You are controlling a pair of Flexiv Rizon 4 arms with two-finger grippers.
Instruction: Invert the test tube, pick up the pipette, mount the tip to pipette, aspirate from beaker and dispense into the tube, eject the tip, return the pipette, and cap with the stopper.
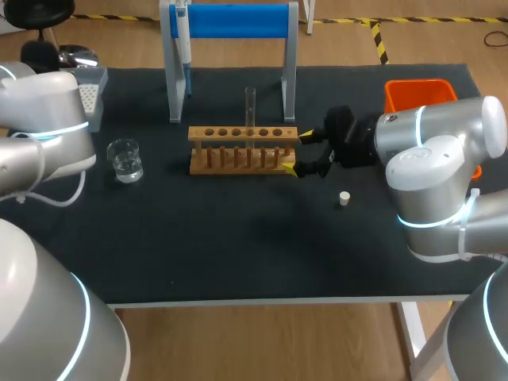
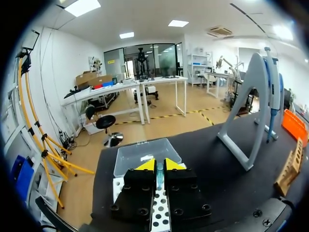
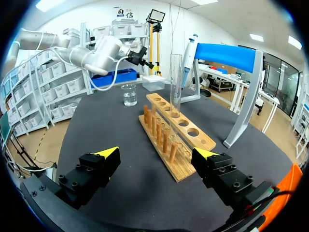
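A clear test tube [image 1: 250,107] [image 3: 176,79] stands upright in the wooden rack [image 1: 242,147] [image 3: 169,130]. My right gripper [image 1: 298,152] [image 3: 157,153] is open at the rack's right end, with nothing held. The pipette [image 1: 182,40] [image 2: 273,92] [image 3: 189,60] hangs on the blue-topped stand [image 1: 238,20]. A beaker of water [image 1: 125,159] [image 3: 129,94] sits left of the rack. The white stopper [image 1: 344,198] lies right of the rack. My left gripper [image 2: 160,166] hovers over the tip box [image 2: 145,154] [image 1: 91,91], shut on a slim bluish pipette tip [image 2: 160,176].
An orange bin [image 1: 421,95] [image 2: 294,125] stands at the back right, partly behind my right arm. The stand's grey legs [image 1: 290,71] rise just behind the rack. Open black mat [image 1: 238,238] lies in front of the rack.
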